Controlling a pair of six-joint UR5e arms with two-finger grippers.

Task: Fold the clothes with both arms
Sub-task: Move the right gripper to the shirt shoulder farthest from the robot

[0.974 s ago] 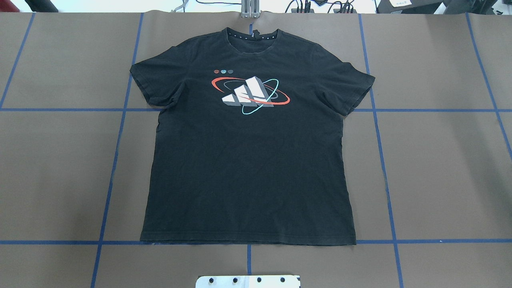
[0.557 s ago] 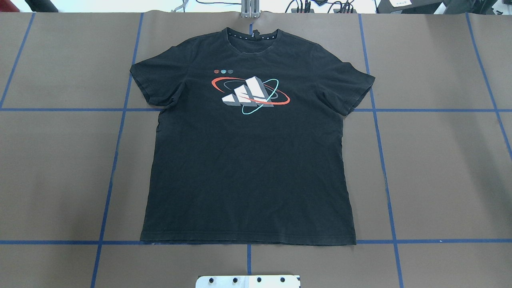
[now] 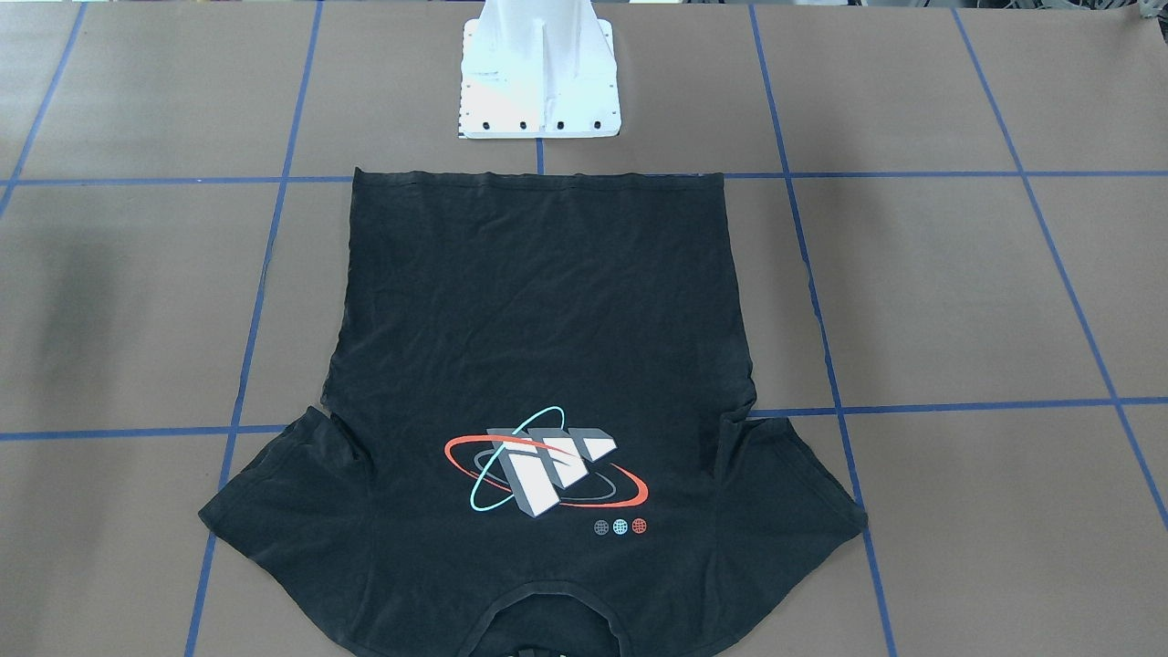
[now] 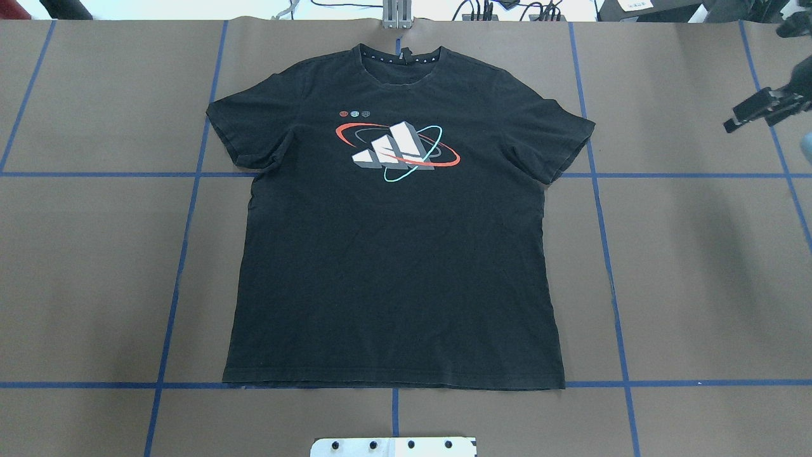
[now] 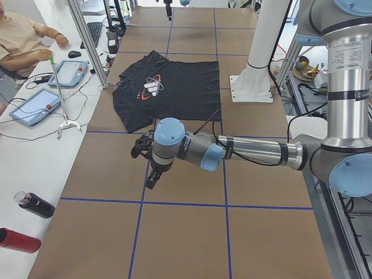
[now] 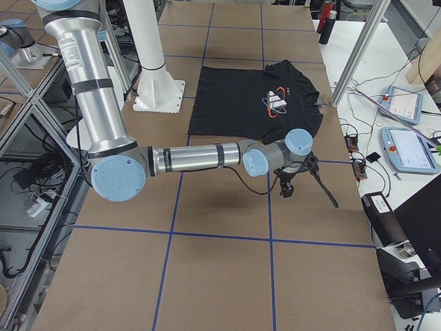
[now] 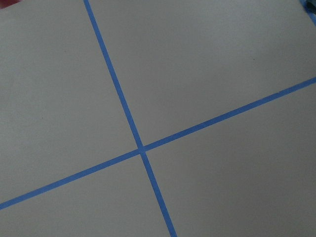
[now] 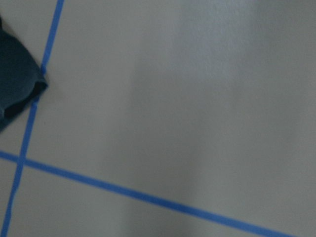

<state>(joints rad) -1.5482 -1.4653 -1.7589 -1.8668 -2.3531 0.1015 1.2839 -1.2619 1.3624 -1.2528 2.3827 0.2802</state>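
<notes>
The black T-shirt point(image 4: 393, 254) lies flat on the table with its logo point(image 4: 396, 151) up, collar at the far side and hem toward the robot base; it also shows in the front view point(image 3: 538, 319). My right gripper point(image 4: 761, 76) hovers over bare table beyond the shirt's right sleeve, its jaws apart and empty; the right wrist view catches only that sleeve's tip point(image 8: 17, 84). My left gripper point(image 5: 143, 168) hangs above the table well off the shirt's left side, and it is open.
Brown table paper with a blue tape grid point(image 7: 142, 149) surrounds the shirt. The white pedestal base point(image 3: 538, 73) stands just behind the hem. A person, tablets point(image 5: 34, 106) and bottles point(image 5: 35, 204) are along the far side bench.
The right gripper has come into the overhead view at its right edge. The shirt has not moved.
</notes>
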